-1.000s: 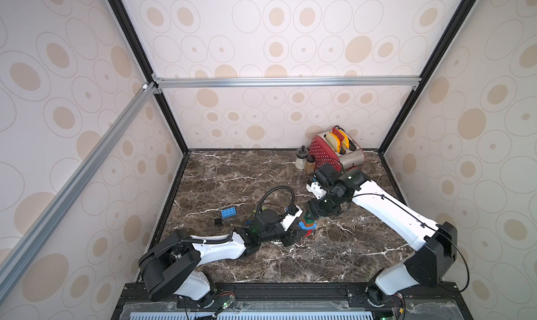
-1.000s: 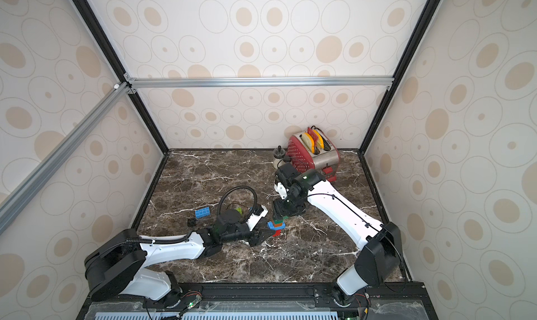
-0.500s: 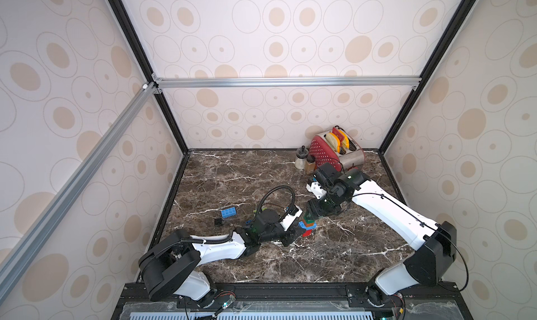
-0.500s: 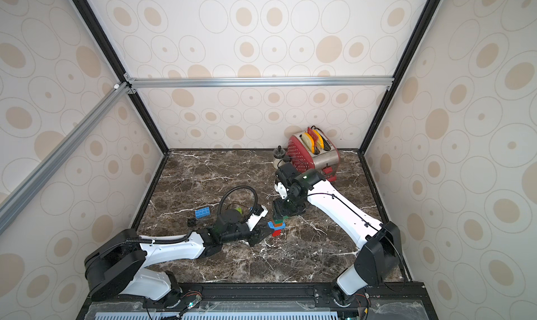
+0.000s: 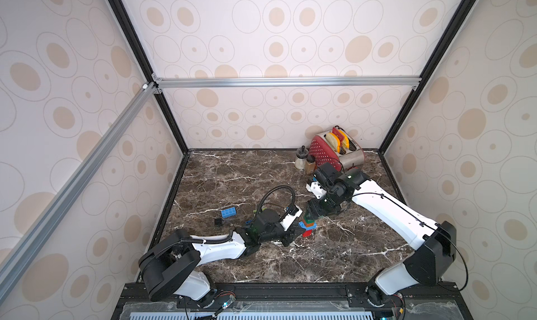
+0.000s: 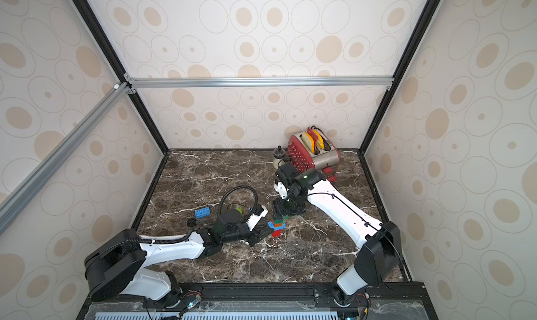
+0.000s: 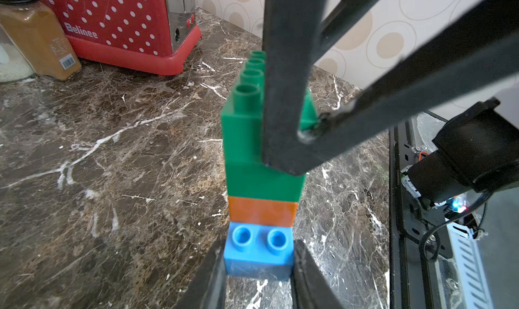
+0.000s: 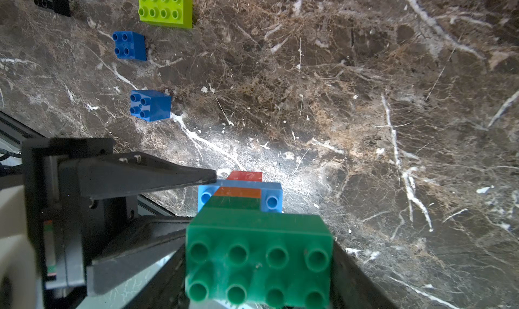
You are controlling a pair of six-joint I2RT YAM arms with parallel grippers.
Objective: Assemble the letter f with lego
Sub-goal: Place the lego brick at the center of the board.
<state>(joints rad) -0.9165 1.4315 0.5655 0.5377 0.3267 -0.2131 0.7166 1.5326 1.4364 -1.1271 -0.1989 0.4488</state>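
Now, toast (image 5: 332, 139) in toaster (image 5: 321, 155), L gripper (image 7: 258, 265) pinching blue brick (image 7: 257, 247), R gripper (image 5: 311, 215) green brick (image 8: 258, 260).

green-topped lego stack (image 7: 243, 142), red polka-dot toaster (image 7: 118, 21)

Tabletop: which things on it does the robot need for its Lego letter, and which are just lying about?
For the job:
- brick stack
- blue oblong brick
- lime green brick
- two blue square bricks

Just lying about:
- toaster
- two jars
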